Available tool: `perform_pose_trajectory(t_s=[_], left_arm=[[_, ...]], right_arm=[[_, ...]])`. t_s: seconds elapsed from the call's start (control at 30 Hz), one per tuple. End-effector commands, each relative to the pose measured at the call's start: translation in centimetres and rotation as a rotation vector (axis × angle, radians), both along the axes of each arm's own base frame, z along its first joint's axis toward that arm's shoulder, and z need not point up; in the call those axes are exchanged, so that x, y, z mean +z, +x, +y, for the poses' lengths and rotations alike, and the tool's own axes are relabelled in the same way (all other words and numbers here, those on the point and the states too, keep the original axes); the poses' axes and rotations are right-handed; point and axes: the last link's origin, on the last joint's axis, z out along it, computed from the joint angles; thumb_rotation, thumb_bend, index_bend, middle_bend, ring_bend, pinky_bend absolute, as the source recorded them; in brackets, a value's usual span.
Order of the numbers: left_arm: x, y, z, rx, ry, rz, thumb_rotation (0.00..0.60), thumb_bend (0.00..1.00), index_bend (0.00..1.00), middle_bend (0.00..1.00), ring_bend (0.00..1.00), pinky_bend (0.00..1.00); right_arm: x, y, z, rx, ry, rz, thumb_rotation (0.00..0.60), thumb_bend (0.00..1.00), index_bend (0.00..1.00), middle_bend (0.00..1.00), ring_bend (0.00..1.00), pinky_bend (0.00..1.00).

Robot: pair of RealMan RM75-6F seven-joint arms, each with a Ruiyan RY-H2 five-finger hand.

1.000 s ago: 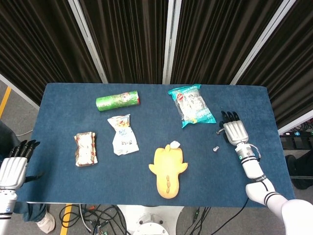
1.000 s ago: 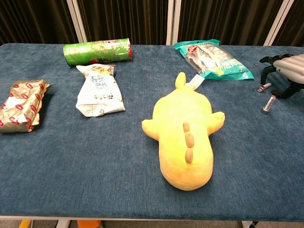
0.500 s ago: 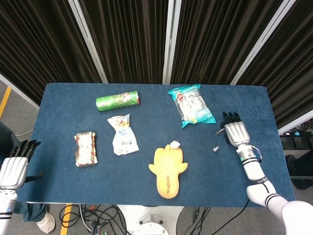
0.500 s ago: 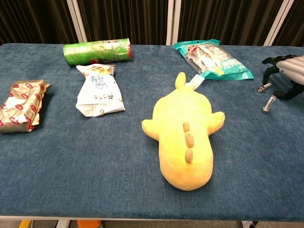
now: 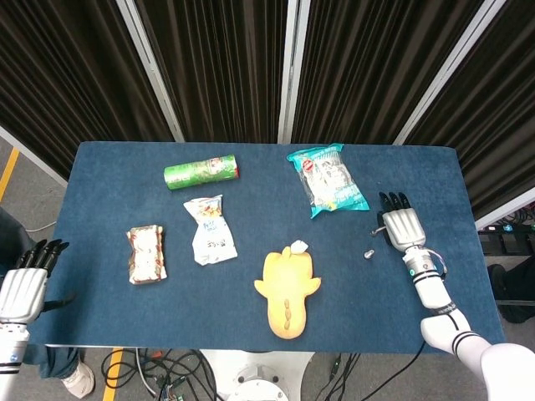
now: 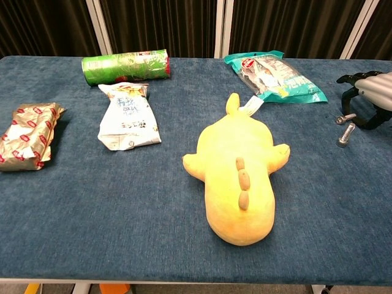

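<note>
My right hand (image 5: 403, 224) hovers low over the right side of the blue table (image 5: 100, 167), fingers arched down and apart, holding nothing; in the chest view it shows at the right edge (image 6: 375, 92). A small metal bolt (image 6: 342, 117) lies right by its fingertips, touching or nearly so. A second bolt (image 6: 346, 134) lies a little nearer, also seen in the head view (image 5: 367, 253). My left hand (image 5: 23, 284) hangs off the table's left edge, fingers straight, empty. A yellow plush toy (image 5: 287, 292) lies near the front middle.
A teal snack bag (image 5: 328, 178) lies at the back right. A green can (image 5: 201, 173) lies on its side at the back left, with a white snack pouch (image 5: 210, 230) in front of it. A red and gold packet (image 5: 146, 254) sits at the left.
My right hand has drawn slightly to the right, and the bolt by its fingertips has shifted a little toward the front. Nothing else has moved.
</note>
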Motion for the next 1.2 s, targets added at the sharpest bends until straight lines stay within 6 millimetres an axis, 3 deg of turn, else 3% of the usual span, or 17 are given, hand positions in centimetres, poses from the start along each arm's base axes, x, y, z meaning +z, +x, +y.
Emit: perform_pose_trajectory(t_s=[0.03,0.37,1.2], left_arm=[[0.0,0.0,0.0,0.000,0.000,0.000,0.600,0.00,0.14,0.12,0.05,0.17],[0.0,0.1,0.0,-0.002,0.000,-0.002,0.600,0.00,0.14,0.12,0.05,0.17],[0.0,0.0,0.0,-0.005,0.004,-0.009,0.600,0.00,0.14,0.12,0.05,0.17]], right_arm=[[0.1,0.1,-0.1,0.005,-0.006,-0.002,0.600,0.36,0.59,0.06,0.00,0.00],[1.7,0.5,-0.2,0.032,-0.052,-0.016,0.600,0.35,0.59,0.06,0.00,0.00],[2.1,1.8,-0.1,0.066,-0.059,-0.007,0.600,0.36,0.60,0.06,0.00,0.00]])
